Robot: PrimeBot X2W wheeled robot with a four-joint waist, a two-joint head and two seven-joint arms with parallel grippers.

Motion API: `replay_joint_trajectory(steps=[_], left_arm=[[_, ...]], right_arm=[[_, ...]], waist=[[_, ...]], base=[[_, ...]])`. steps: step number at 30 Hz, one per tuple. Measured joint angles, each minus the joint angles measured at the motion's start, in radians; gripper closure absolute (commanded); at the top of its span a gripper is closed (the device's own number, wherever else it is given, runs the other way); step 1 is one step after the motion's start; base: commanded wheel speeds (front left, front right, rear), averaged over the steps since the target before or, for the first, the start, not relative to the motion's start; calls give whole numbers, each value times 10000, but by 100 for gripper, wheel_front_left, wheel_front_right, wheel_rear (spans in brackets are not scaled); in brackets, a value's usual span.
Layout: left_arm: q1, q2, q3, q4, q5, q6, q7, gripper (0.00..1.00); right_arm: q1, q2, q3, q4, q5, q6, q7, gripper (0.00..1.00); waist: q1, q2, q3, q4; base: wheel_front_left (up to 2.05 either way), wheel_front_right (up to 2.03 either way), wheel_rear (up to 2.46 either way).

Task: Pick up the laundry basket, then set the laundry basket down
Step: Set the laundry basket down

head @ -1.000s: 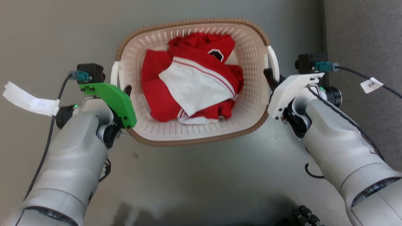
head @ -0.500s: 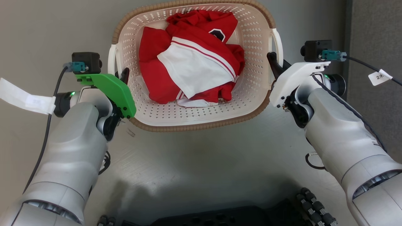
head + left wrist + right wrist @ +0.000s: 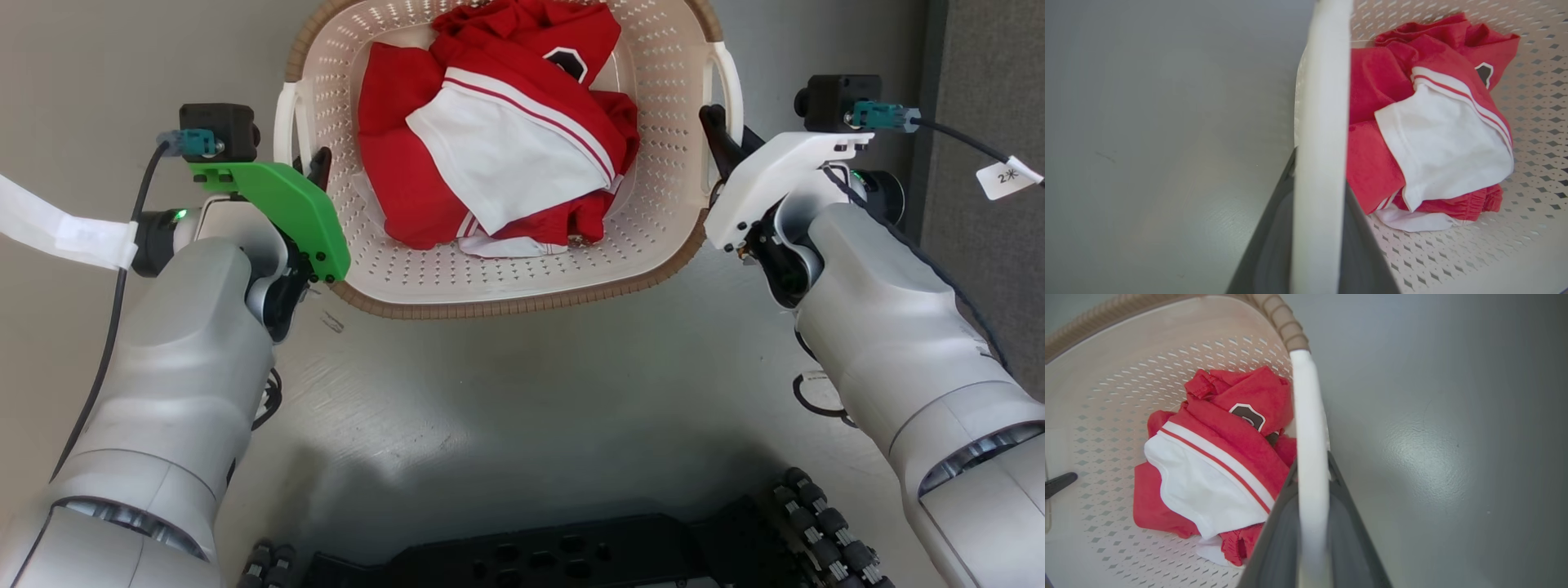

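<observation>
The laundry basket point(image 3: 506, 305), cream with perforated walls and a brown woven rim, sits at the top middle of the head view with red and white clothes point(image 3: 498, 147) heaped inside. My left gripper point(image 3: 314, 167) is shut on the basket's left white handle point(image 3: 283, 122). My right gripper point(image 3: 718, 135) is shut on the right white handle point(image 3: 729, 77). In the left wrist view the left gripper point(image 3: 1321, 175) has the handle point(image 3: 1323, 102) between its dark fingers point(image 3: 1274, 245). The right wrist view shows the right gripper point(image 3: 1311, 469) clamping the other handle point(image 3: 1308, 416), with the basket wall point(image 3: 1106, 396) to its left.
Smooth grey floor point(image 3: 506, 408) lies under and around the basket. A darker grey strip point(image 3: 992, 73) runs along the far right. My black wheeled base point(image 3: 522, 559) shows at the bottom edge. A white paper tag point(image 3: 57, 233) hangs off the left arm's cable.
The head view has shifted, so basket and arms sit higher in it and my base has come into sight. Both grippers have stayed shut on the handles.
</observation>
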Motion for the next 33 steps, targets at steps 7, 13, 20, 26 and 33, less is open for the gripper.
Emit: replay_joint_trajectory(steps=[7,13,20,26,33], left_arm=[[-39,-19,-50,134,-2,-4,173,100],[-81,-17,-92,174,-2,-4,188,100],[-101,-73,-230,176,-2,-4,261,100],[-91,44,-433,98,0,-8,130,0],[-23,113,-389,86,-115,-8,-157,0]], right_arm=[[-81,-10,-35,54,86,102,119,100],[-93,-17,-29,61,86,176,155,100],[-102,-27,29,138,86,180,286,100],[-83,-226,50,265,188,167,332,0],[-60,-372,0,238,391,165,71,0]], waist=[[0,0,53,-9],[-1,0,58,-9],[0,0,-50,15],[0,0,-227,23],[0,0,-447,63]], base=[[0,0,0],[0,0,0],[0,0,0],[0,0,0],[0,0,0]])
